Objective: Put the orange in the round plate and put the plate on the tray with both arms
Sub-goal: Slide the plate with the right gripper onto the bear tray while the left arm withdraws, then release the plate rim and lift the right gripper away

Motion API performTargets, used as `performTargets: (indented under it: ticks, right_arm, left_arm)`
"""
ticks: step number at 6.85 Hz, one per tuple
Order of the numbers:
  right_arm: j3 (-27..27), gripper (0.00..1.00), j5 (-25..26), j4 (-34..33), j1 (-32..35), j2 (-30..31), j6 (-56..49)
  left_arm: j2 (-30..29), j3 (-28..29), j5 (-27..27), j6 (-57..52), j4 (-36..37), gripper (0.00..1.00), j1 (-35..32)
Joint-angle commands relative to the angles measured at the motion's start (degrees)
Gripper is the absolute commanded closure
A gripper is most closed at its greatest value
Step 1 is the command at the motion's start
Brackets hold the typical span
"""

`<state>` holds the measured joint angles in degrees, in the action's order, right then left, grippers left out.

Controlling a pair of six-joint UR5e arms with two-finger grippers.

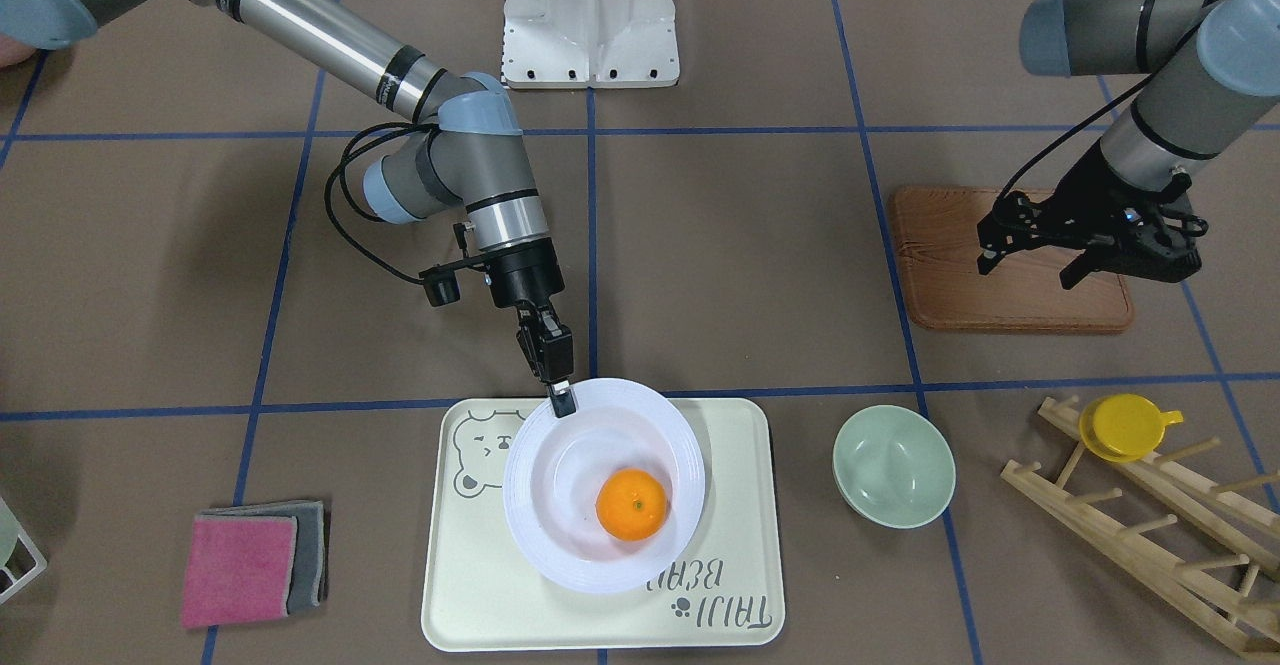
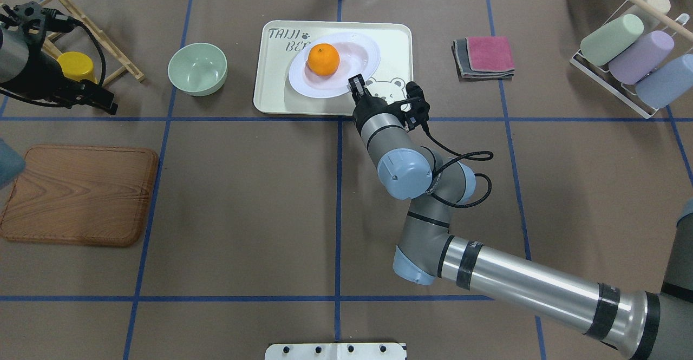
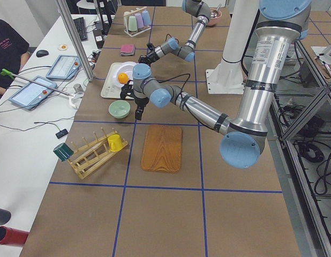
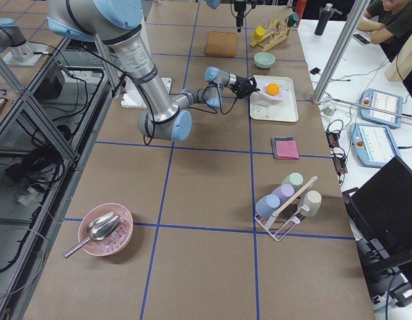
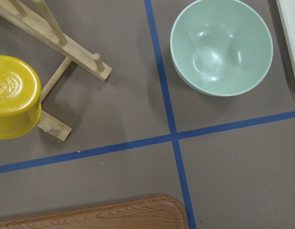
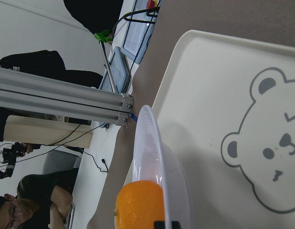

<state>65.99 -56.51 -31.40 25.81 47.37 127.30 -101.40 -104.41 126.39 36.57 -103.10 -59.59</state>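
The orange (image 1: pixel 632 505) lies in the white round plate (image 1: pixel 560 545), which is over the cream bear tray (image 1: pixel 480 585). My right gripper (image 1: pixel 562 400) is shut on the plate's rim on the robot's side. In the right wrist view the plate (image 6: pixel 147 138) looks tilted, with the orange (image 6: pixel 140 205) inside and the tray (image 6: pixel 219 95) beyond it. I cannot tell whether the plate's far edge touches the tray. My left gripper (image 1: pixel 1030 270) hangs open and empty above the brown wooden board (image 1: pixel 960 285), far from the plate.
A pale green bowl (image 1: pixel 893 465) stands beside the tray on my left. A wooden rack (image 1: pixel 1150 525) holds a yellow cup (image 1: pixel 1125 425). Folded pink and grey cloths (image 1: pixel 250 565) lie on the tray's other side.
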Motion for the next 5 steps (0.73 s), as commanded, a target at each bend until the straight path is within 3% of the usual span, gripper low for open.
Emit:
performTargets:
  ticks: [1, 2, 3, 5]
  right_arm:
    - [0.88, 0.01, -3.14, -6.77, 0.38, -0.52, -2.73]
    - [4.46, 0.0, -9.43, -9.7, 2.21, -0.53, -10.33]
    - [8.5, 0.0, -18.2, -17.13, 5.1, 0.25, -17.45]
    - [21.13, 0.0, -36.4, -34.86, 8.55, 5.75, -46.36]
  left_arm:
    - [0.15, 0.08, 0.0, -0.01, 0.0, 0.02, 0.0]
    - [0.15, 0.08, 0.0, -0.1, 0.0, 0.02, -0.35]
    - [0.15, 0.08, 0.0, -0.1, 0.0, 0.02, -0.44]
    - [0.15, 0.17, 0.0, -0.1, 0.0, 0.02, -0.53]
